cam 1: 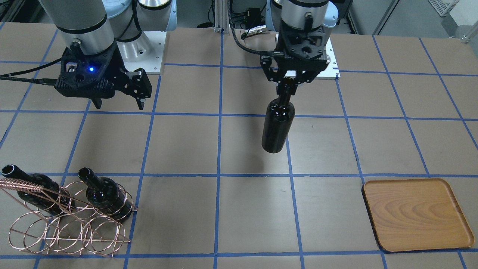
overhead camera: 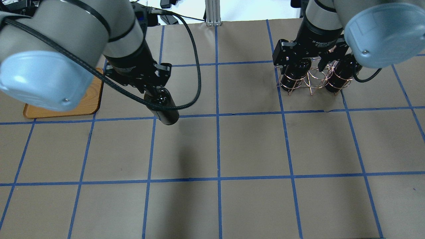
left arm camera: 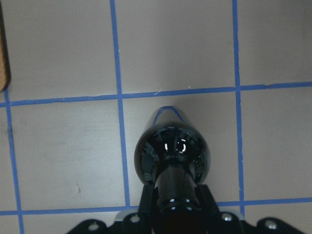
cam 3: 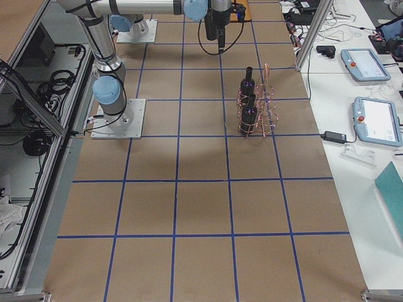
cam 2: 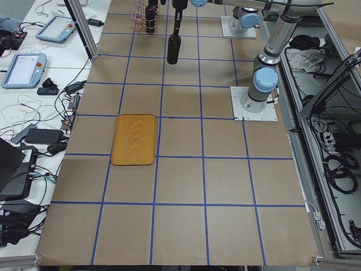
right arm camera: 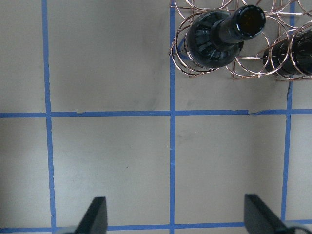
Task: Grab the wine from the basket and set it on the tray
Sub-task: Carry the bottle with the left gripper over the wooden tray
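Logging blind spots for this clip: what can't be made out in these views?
Tray: overhead view, mostly hidden under the left arm.
Basket: overhead view, partly covered by the right end effector; front view, cut by the left edge.
Wine: left wrist view, mouth hidden inside the left end effector.
Side views: grips too small to judge.

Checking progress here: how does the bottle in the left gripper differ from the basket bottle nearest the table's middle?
The held wine hangs clear of the table, the left gripper shut on its neck; the basket bottle sits in a ring of the basket, with no gripper on it. The held wine is over mid-table, nearer the tray; the basket bottle is farther from it. Both are glossy, near-black, unlabelled, neck up.
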`<state>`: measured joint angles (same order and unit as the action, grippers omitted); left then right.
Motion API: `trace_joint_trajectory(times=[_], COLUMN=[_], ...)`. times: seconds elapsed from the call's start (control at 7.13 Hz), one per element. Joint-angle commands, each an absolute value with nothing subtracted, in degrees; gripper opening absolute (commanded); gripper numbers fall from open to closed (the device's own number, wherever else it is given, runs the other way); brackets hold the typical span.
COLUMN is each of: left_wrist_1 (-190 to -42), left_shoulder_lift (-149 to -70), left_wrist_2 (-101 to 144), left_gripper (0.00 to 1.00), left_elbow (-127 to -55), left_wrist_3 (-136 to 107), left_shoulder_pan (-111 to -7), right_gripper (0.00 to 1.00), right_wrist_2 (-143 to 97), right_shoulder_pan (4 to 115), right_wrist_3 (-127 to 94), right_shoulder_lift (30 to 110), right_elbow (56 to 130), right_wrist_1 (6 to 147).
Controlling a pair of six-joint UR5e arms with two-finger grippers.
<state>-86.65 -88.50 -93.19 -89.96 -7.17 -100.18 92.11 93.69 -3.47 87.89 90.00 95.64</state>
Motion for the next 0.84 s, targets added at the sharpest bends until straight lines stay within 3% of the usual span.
trace_joint_trajectory(times=[0.0, 0.42, 0.7], left_wrist_1=[-91.1, -95.4, -95.2], left_shoulder_lift=[-87.6, -88.8, -91.9], left_wrist_2=[-93.1, -90.8, -88.1], left_gripper=[0.00, 0.00, 0.00], left_elbow=[-85.8, -85.0, -82.8], left_wrist_3=[2.5, 24.2, 24.9], left_shoulder_pan=[-92.1, -76.8, -68.8], right_gripper=[1.00, 1.00, 1.00], right_wrist_2=[92.1, 92.0, 91.7], right_shoulder_pan=[93.7, 93.7, 93.7], right_wrist_3=[-3.4, -3.0, -3.5], right_shoulder_lift=[87.9, 87.9, 88.1], right_elbow=[90.0, 90.0, 89.9], right_wrist_1=[95.6, 95.8, 95.6])
